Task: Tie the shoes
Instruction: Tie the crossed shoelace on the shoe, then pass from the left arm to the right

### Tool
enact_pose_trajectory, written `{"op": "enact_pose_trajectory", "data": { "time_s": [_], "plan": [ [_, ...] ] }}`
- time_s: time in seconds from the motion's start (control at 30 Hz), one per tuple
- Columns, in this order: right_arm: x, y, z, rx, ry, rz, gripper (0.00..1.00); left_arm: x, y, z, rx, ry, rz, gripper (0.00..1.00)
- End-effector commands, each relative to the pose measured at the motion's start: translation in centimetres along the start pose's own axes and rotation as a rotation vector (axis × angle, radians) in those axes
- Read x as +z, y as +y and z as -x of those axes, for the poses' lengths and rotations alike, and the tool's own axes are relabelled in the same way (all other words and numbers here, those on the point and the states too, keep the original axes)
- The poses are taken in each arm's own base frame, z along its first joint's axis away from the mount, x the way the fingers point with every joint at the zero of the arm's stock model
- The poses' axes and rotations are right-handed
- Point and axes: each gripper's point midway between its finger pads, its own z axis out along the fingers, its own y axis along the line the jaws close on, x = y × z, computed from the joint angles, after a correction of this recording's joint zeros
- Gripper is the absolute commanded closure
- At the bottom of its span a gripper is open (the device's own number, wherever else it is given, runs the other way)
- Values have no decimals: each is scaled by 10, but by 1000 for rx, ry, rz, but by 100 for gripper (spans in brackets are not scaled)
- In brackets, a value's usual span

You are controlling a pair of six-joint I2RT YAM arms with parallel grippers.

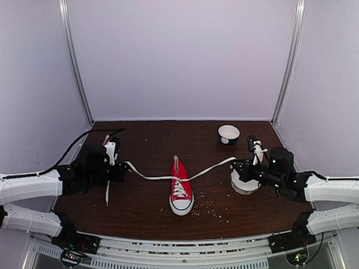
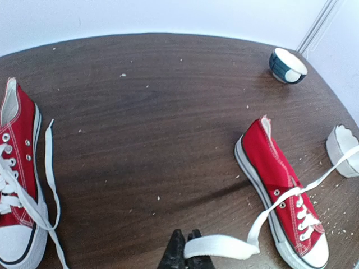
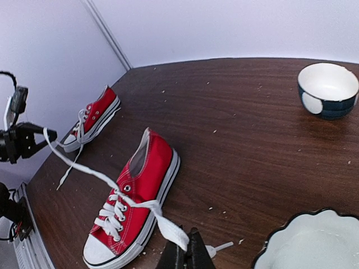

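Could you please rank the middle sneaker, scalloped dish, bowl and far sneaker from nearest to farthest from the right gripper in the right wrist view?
1. Scalloped dish, just right of the right gripper, and middle sneaker, just left: too close to call.
2. Blue-and-white bowl, back right.
3. Far sneaker, far left by the left gripper.

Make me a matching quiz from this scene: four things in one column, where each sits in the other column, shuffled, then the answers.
1. shoe held by its laces
2. loose shoe
3. dark bowl
4. white scalloped dish

A. back right corner
B. dead centre
C. beside the left gripper
D. beside the right gripper

Pairs: 1-B, 2-C, 3-A, 4-D
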Motion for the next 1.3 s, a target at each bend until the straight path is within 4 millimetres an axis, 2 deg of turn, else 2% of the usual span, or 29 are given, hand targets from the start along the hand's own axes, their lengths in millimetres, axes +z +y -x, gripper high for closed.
{"op": "enact_pose_trajectory", "data": {
  "time_s": [0.0, 0.13, 0.23, 0.33, 0.4, 0.5, 0.6, 0.67, 0.77, 0.8, 0.9, 1.03, 1.17, 1.27],
  "plan": [
    [9, 8, -45, -121, 206, -95, 100, 5, -25, 19, 7, -52, -61, 100],
    [22, 20, -84, -177, 381, -93, 100, 11, -60, 19, 81, -17, -136, 100],
    [27, 28, -99, -211, 469, -89, 100, 9, -81, 17, 107, -23, -205, 100],
    [21, 37, -108, -311, 583, -125, 83, 7, -85, 15, 134, -31, -233, 100],
    [17, 48, -103, -380, 618, -134, 69, 4, -90, 13, 161, -38, -262, 100],
    [15, 84, -83, -476, 599, -40, 58, -7, -111, 13, 200, -86, -390, 100],
    [24, 124, -59, -611, 527, 109, 54, -20, -135, 16, 219, -155, -554, 100],
    [37, 139, -44, -712, 447, 166, 52, -21, -139, 20, 254, -181, -558, 100],
    [54, 165, -38, -887, 316, 307, 52, -20, -140, 35, 271, -230, -530, 100],
    [59, 168, -43, -937, 306, 338, 51, -22, -144, 44, 266, -250, -537, 100],
    [76, 189, -45, -954, 241, 477, 51, -33, -161, 71, 239, -315, -592, 100],
    [110, 194, -47, -902, 234, 561, 51, -40, -177, 95, 210, -361, -644, 100],
    [140, 175, -65, -874, 272, 522, 51, -35, -184, 93, 238, -354, -662, 100],
    [157, 166, -63, -815, 257, 503, 52, -36, -190, 82, 276, -331, -710, 100]
  ]
}}
